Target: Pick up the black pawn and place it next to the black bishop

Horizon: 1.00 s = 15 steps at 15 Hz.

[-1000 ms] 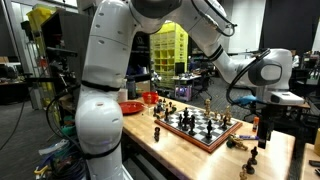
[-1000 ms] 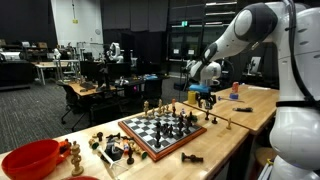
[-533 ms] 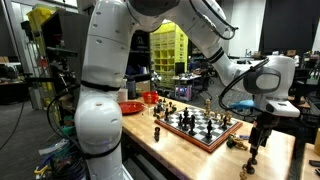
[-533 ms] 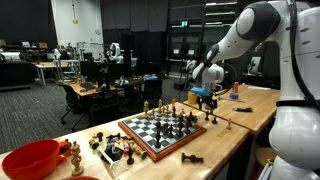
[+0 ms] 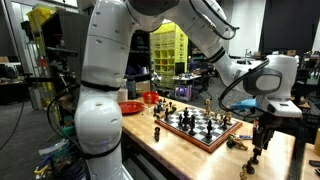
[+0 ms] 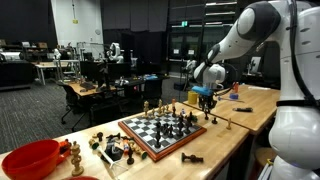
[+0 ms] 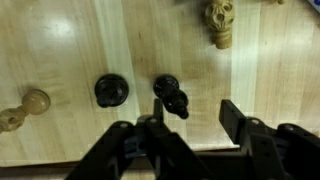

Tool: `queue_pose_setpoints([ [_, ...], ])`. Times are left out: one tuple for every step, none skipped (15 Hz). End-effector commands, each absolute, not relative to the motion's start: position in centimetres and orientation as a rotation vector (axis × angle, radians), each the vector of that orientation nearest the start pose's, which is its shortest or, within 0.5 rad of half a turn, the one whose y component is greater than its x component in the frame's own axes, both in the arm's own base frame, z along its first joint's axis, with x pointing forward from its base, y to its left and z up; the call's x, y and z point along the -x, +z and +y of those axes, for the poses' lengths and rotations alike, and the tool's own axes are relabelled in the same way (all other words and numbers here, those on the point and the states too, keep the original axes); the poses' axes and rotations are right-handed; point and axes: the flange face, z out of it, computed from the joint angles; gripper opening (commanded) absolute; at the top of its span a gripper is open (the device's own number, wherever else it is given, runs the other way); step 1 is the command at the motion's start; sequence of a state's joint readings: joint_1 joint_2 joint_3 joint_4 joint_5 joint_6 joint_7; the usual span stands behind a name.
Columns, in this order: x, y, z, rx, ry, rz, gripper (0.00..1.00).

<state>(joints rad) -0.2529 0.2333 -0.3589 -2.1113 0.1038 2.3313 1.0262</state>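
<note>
In the wrist view two black chess pieces rest on the light wooden table. One stands upright and is seen from above. The other stands upright too. I cannot tell which is the pawn and which the bishop. My gripper is open and empty, low over the table. Its left finger is right beside the second black piece, and the first piece is outside the jaws to the left. The gripper shows in both exterior views, off the end of the chessboard.
Two light wooden pieces lie near the black ones. The board carries several standing pieces. A red bowl and several loose pieces sit at the table's other end. The table edge is close to the gripper.
The gripper has come down from above the table's end to just over the black pieces. It slowed in the last half second. Nothing was grasped.
</note>
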Motion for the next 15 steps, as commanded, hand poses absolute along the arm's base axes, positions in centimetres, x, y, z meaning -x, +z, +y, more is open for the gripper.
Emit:
queue_pose_setpoints([
  [-45.9, 32.4, -33.2, 2.039, -0.050, 2.394, 0.29],
  [-45.7, 32.5, -33.5, 2.037, -0.052, 2.402, 0.22],
  [-45.5, 32.5, -33.7, 2.041, -0.049, 2.404, 0.13],
  [-45.3, 32.6, -33.8, 2.045, -0.046, 2.407, 0.06],
  [-45.2, 32.6, -33.9, 2.045, -0.045, 2.409, 0.01],
  [-45.1, 32.6, -33.9, 2.053, -0.042, 2.409, 0.00],
  [-45.0, 32.7, -33.9, 2.058, -0.044, 2.409, 0.00],
  [-45.0, 32.6, -33.9, 2.064, -0.042, 2.408, 0.00],
  [-45.0, 32.7, -33.8, 2.068, -0.041, 2.408, 0.00],
  [-45.1, 32.6, -33.8, 2.075, -0.044, 2.412, 0.00],
  [-45.1, 32.6, -33.8, 2.085, -0.049, 2.415, 0.26],
  [-45.0, 32.7, -33.7, 2.097, -0.048, 2.416, 0.27],
  [-44.8, 32.6, -33.6, 2.111, -0.044, 2.415, 0.32],
  [-44.6, 32.6, -33.4, 2.125, -0.039, 2.409, 0.37],
  [-44.5, 32.6, -33.3, 2.135, -0.038, 2.406, 0.44],
])
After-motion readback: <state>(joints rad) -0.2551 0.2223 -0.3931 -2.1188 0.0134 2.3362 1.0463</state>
